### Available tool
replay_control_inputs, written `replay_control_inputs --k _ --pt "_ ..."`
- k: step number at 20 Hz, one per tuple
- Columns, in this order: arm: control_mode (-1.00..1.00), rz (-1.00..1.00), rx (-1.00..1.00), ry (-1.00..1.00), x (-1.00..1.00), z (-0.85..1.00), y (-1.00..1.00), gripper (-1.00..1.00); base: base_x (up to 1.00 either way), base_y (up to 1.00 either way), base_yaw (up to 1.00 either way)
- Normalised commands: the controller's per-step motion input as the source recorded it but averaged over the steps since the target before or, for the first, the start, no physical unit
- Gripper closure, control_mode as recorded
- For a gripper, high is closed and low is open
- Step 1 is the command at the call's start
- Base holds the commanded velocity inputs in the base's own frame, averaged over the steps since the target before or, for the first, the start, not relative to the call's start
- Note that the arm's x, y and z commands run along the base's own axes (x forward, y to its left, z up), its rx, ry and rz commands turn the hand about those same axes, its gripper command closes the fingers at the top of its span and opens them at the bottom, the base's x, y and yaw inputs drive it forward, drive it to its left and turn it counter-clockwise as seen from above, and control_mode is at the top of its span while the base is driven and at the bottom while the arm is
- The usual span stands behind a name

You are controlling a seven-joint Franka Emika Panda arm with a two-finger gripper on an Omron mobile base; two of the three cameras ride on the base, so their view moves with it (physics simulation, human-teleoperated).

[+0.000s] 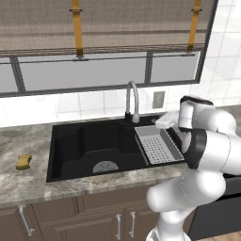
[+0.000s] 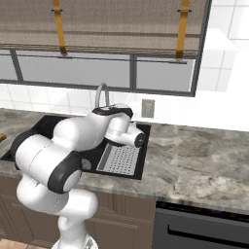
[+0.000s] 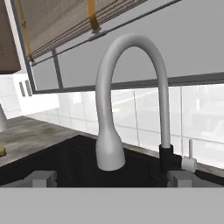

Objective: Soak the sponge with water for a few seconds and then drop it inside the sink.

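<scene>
1. Left base view: sponge [image 1: 23, 162] on bench [image 1: 28, 181], at nine o'clock of sink [image 1: 66, 141], well apart.
2. Hand view: tool [image 3: 105, 178] fingers apart, empty, facing faucet [image 3: 127, 100].

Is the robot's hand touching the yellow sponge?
Apart. In the left base view the sponge lies on the counter left of the sink, with the whole basin between it and the arm.

Sponge [image 1: 23, 161] on counter [image 1: 28, 183] left of sink [image 1: 70, 146], faucet [image 1: 132, 101] behind sink, drainer tray [image 1: 157, 146] in sink's right side
</scene>
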Motion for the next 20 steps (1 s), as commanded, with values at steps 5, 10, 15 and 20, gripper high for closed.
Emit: replay_control_inputs --k 5,10,15,20 --pt "-1.00 0.04 0.00 -0.05 0.24 0.00 0.00 -1.00 0.00 0.00 0.00" --pt "-1.00 0.03 0.00 -0.08 0.34 0.00 0.00 -1.00 0.00 0.00 0.00" --pt "-1.00 0.02 0.00 -0.04 0.24 -0.02 0.00 -1.00 0.00 0.00 0.00" --pt "-1.00 0.03 0.00 0.00 0.22 -0.12 0.00 -1.00 0.00 0.00 0.00"
